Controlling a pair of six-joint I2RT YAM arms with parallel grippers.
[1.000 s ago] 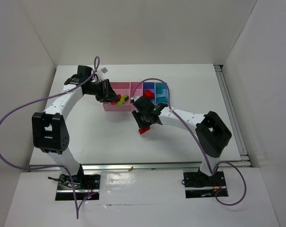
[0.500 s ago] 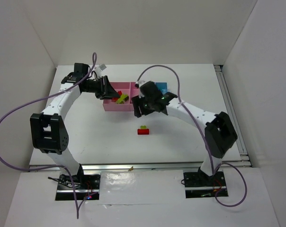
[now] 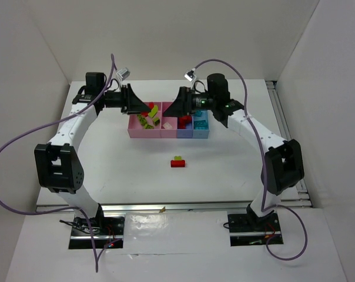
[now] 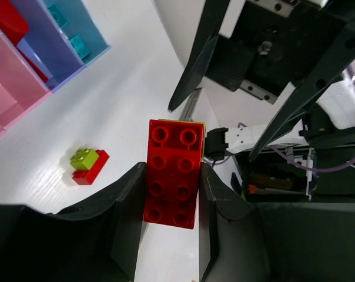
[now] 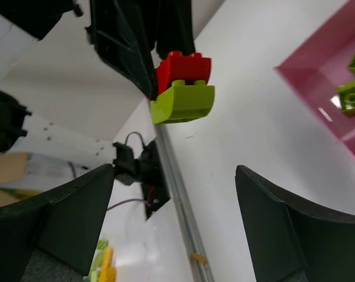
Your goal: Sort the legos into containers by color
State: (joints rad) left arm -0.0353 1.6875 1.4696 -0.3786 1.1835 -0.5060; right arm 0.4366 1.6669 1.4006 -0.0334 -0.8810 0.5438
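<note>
- White walls (image 3: 183, 41) close in a flat, smooth white desk (image 3: 236, 170) on three sides.
- At the far middle of the desk sit the containers (image 3: 148, 133), a joined row of two pink, one dark blue and one light blue. Yellow-green pieces lie in a pink one and teal pieces in the light blue one.
- The left tool (image 3: 145, 108) hangs raised over the pink end, jaws narrow, clamped on the long flat sides of a red brick (image 4: 171, 200).
- The right tool (image 5: 174, 170) faces it from just beside, jaws wide and holding nothing.
- A yellow-green brick (image 5: 183, 101) is stuck to the red brick, so this pair probably has to be pulled apart first.
- These legos look light, rigid and glossy. Smooth side walls give the best hold, and a snapped joint may release with a jerk.
- A second red-and-green pair (image 3: 178, 161) lies on the desk, nearer the arms and well apart from the containers.
</note>
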